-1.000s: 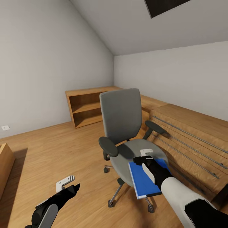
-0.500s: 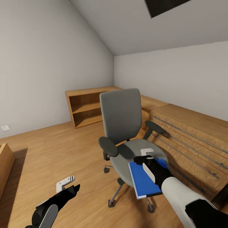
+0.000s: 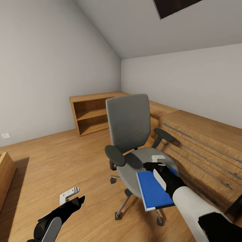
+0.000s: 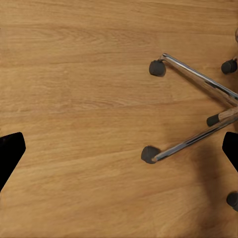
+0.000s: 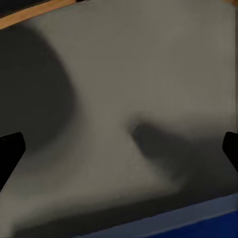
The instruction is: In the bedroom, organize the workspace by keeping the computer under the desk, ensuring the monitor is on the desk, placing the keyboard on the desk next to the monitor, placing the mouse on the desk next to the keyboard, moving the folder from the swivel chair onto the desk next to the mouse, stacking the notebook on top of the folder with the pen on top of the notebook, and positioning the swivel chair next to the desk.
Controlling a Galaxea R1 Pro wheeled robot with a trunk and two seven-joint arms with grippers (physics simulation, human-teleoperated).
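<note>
Head view: grey swivel chair [image 3: 129,134] at room centre, backrest to the far side, two dark armrests. Blue folder [image 3: 153,190] lies flat on the seat, its near edge overhanging the seat's near rim. My right gripper [image 3: 156,162] sits over the seat just beyond the folder's far edge; my right arm crosses above the folder's right part. My left gripper [image 3: 70,195] hangs low at near left, over bare floor [image 3: 67,161], well apart from the chair.

Left wrist view: wood floor [image 4: 79,99] and the chair's chrome base [image 4: 198,109] with black castors, which the head view shows only in part. My finger tips show at the two side edges, spread wide, nothing between them.

Right wrist view: grey seat cushion [image 5: 124,74] seen close and blurred, with a strip of the folder [image 5: 198,225] at one edge. Dark tips at both side edges, spread wide, holding nothing; whether they touch the seat I cannot tell.

Containers: open wooden shelf unit [image 3: 92,112] against the far wall, one shelf, nothing seen in it.

Room: sloped ceiling, pale grey walls, wall socket [image 3: 5,135] at left. Long wooden unit [image 3: 201,141] along the right wall, metal rails on its face. A wooden piece [image 3: 5,174] at the left edge.
</note>
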